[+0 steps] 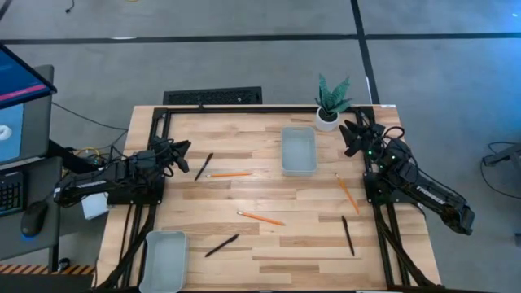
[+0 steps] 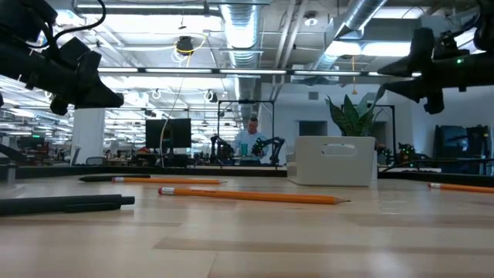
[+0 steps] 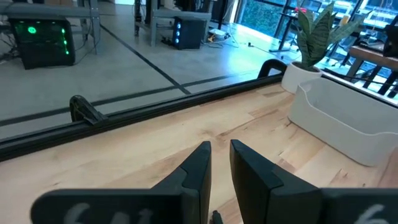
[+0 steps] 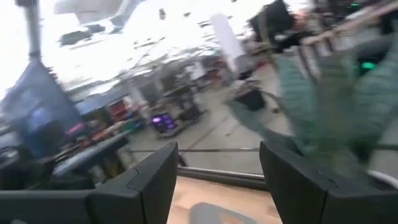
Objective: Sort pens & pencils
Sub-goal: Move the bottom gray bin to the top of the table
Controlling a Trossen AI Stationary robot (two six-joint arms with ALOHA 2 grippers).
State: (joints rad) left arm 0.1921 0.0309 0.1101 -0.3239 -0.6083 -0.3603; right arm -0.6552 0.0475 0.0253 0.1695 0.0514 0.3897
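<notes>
Wooden desk (image 1: 269,252) first, and it carries everything: two pale trays, one at the back centre (image 1: 298,150) and one at the front left corner (image 1: 164,259), both looking empty from above. So the sorting is at its very start, I'd say, with nothing yet delivered.

Right end effector (image 1: 353,134) hangs in the air at the back right corner beside the potted plant (image 1: 330,102), fingers spread wide and holding nothing. Left end effector (image 1: 181,151) sits at the left edge, fingers nearly pressed together with a slim gap, also empty.

All six sticks lie loose and flat on the desk. The pens (image 1: 203,166): one near the left end effector running diagonally, one (image 1: 221,245) at the front left also diagonal, one (image 1: 348,235) at the front right almost front-to-back. The pencils (image 1: 229,174): one lying left-to-right near the back, one (image 1: 261,218) in the middle slightly slanted, one (image 1: 347,194) on the right running diagonally front-to-back. Which end is the point is hard to tell from above.

Next move, as I read it: pick one stick, drop down over it, and turn the fingers across its long axis.
</notes>
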